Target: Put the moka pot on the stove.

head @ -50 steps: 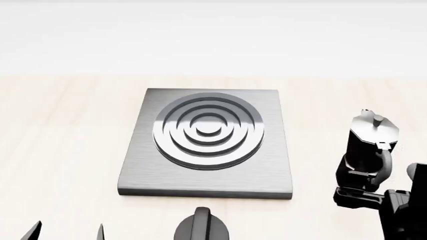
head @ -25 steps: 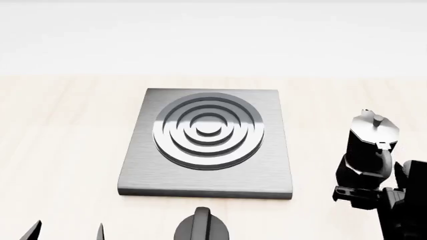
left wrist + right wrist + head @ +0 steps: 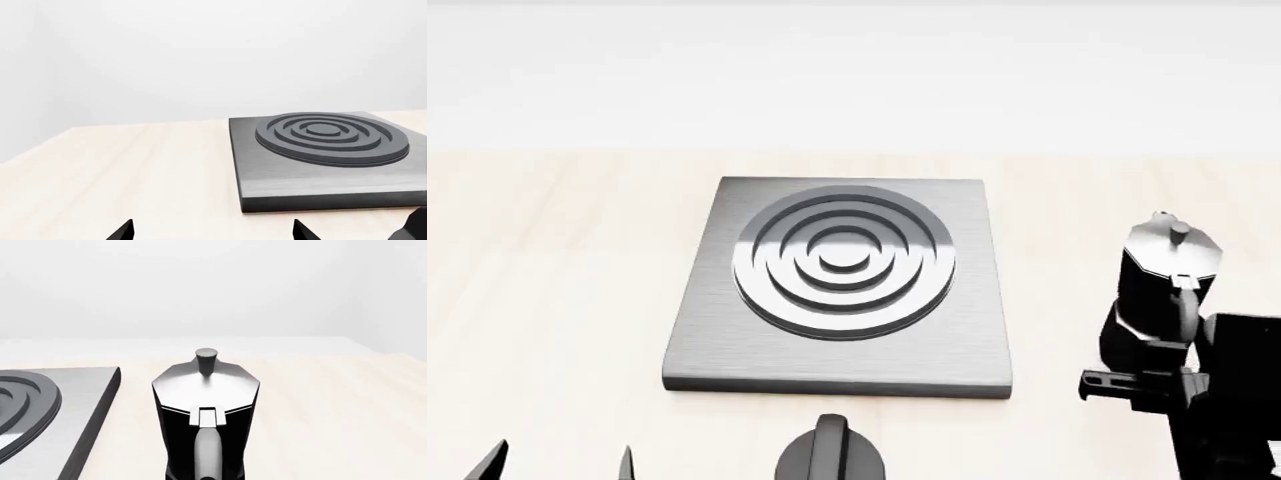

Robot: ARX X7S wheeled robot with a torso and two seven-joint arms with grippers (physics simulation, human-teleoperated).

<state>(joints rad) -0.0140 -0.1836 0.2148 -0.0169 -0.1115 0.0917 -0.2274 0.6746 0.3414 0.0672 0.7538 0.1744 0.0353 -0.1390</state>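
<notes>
The moka pot (image 3: 1161,275), black with a silver lid and knob, stands upright on the table to the right of the stove (image 3: 841,285), apart from it. Its handle points back at my right gripper (image 3: 1168,365). In the right wrist view the moka pot (image 3: 207,405) fills the centre, and its handle runs down into my right gripper (image 3: 207,476). No fingertips show beside it, so the jaws are closed in on the handle. The stove's edge (image 3: 87,415) lies beside the pot. My left gripper (image 3: 212,232) is open and holds nothing, short of the stove (image 3: 320,150).
A short black round knob (image 3: 834,455) sits on the table just in front of the stove's near edge, between the two arms. My left gripper (image 3: 561,462) shows only as two fingertips at the bottom left. Pale wood table (image 3: 561,260) surrounds the stove.
The moka pot has gone from slightly tilted to upright and shifted a little up in the head view. My right gripper has closed in on its handle. The left gripper stayed still.
</notes>
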